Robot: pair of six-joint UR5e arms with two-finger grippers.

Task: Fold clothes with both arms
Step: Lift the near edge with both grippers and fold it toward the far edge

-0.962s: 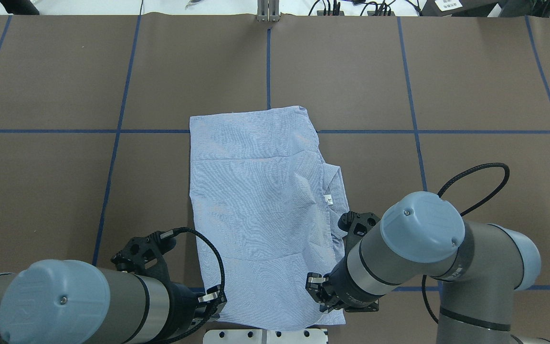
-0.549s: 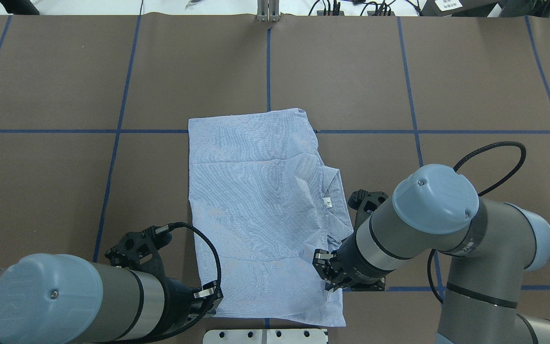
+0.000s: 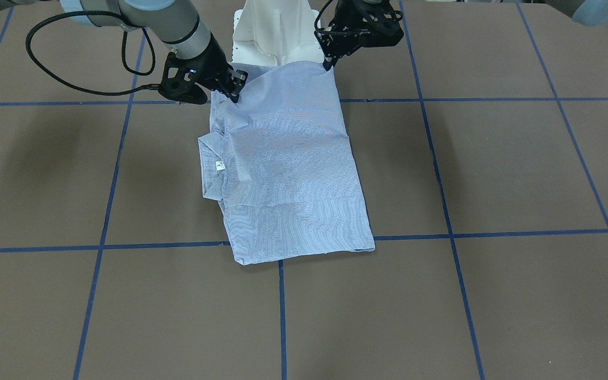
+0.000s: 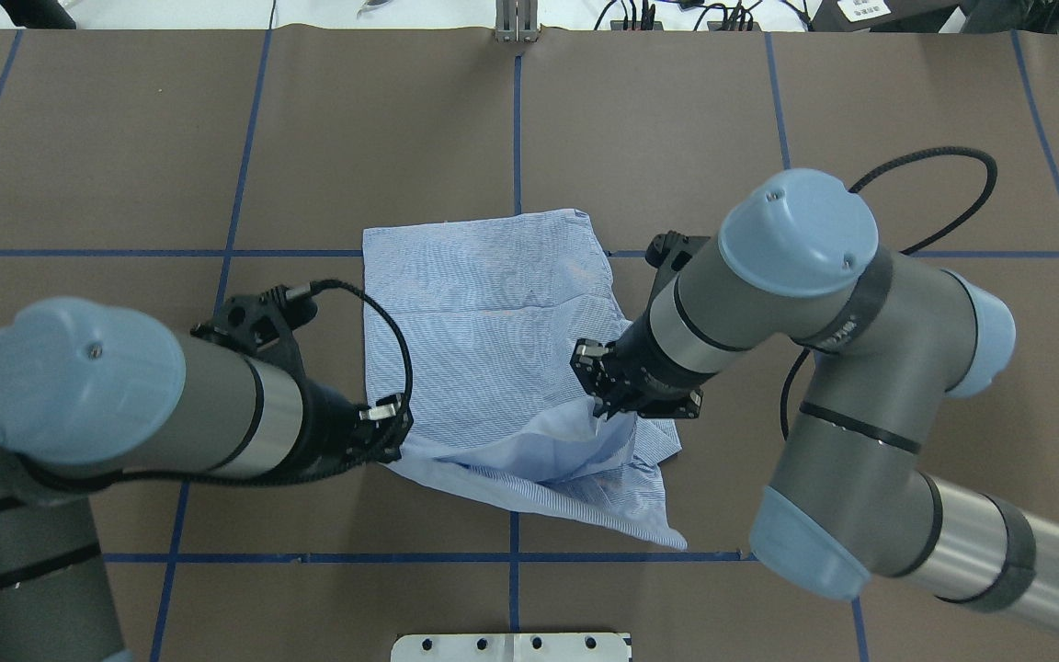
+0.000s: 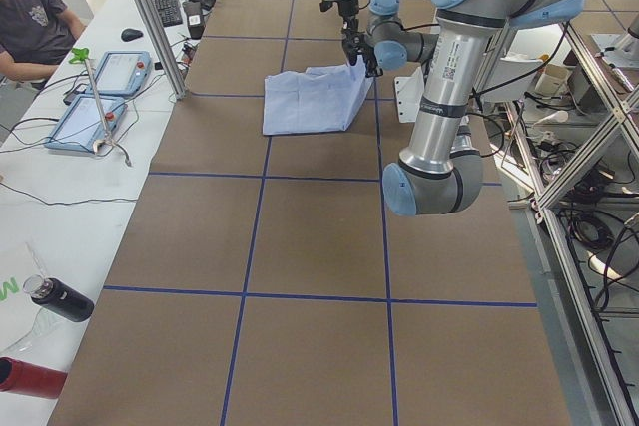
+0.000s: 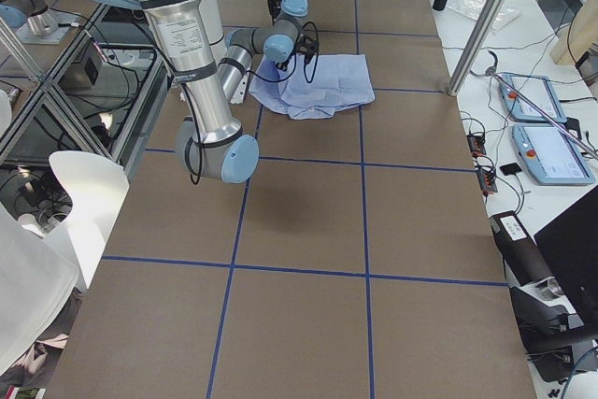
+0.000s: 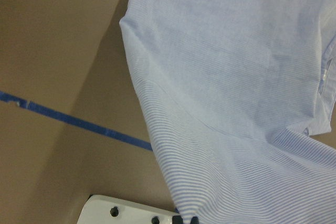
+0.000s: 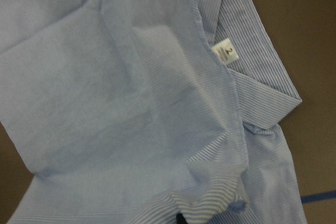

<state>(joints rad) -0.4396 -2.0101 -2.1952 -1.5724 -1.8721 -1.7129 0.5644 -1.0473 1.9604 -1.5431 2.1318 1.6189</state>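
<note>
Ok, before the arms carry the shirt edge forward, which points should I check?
1. Left gripper shut on shirt corner: ok.
2. Right gripper shut on near edge: ok.
3. Far hem flat on table: ok.
4. Near right corner lifted too: not ok, it hangs loose.
5. Collar inside the fold outline: not ok, it sticks out sideways.
6. Number of layers pinched: cannot tell.

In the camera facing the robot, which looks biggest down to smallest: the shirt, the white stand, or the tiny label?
1. The shirt, by far the largest.
2. The white stand, though the picture's top edge cuts it off.
3. The label, a tiny white square by the collar.
</note>
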